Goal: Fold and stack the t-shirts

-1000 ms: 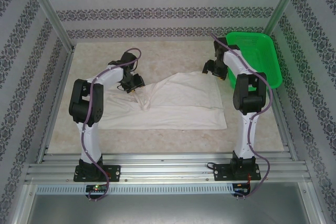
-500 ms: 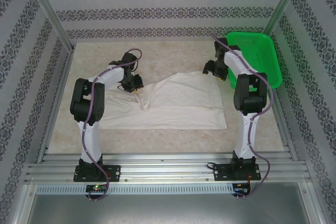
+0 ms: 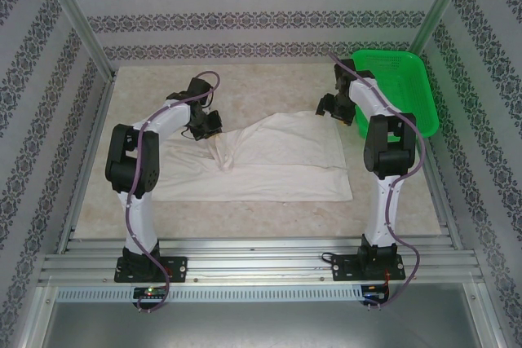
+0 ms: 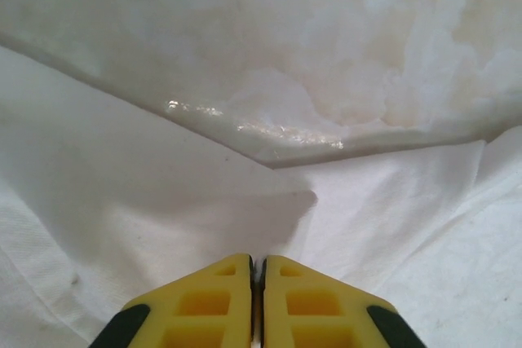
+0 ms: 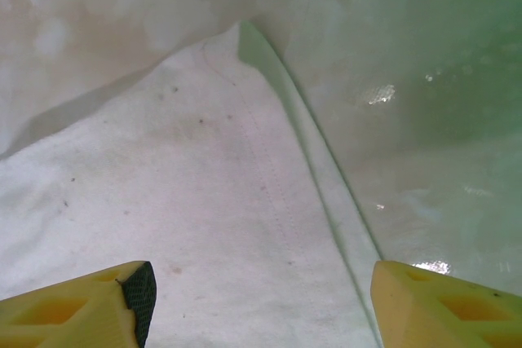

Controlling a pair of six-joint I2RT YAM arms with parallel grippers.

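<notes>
- One t-shirt (image 3: 277, 170), cream-white, lies spread on the table (image 3: 245, 222). Its long axis runs left to right across the top view, roughly parallel to the near edge of the table.
- Near edge of the cloth: a straight line that ends in a square corner at the near right.
- Far edge: uneven, highest at the far right corner and sloping down to a puckered ridge left of centre.
- Left claw (image 3: 214, 138): its yellow fingers (image 4: 220, 303) are almost together with a thin gap, and it is closing on the gathered ridge of cloth. Creases run from the pinch toward the near side.
- Right claw (image 3: 325, 108): spread wide above the far right corner of the cloth. In the right wrist view one finger stands at each side, and the stitched hem runs between them up to the pointed corner.
- Green mesh basket (image 3: 405, 87): at the far right of the table, just beyond the right arm and apart from the cloth.
- Open room: a bare strip of table lies between the near edge of the cloth and the metal rails (image 3: 261, 262). A wider bare band lies between the far edge and the back wall, and a narrow margin lies to the left of the cloth.
</notes>
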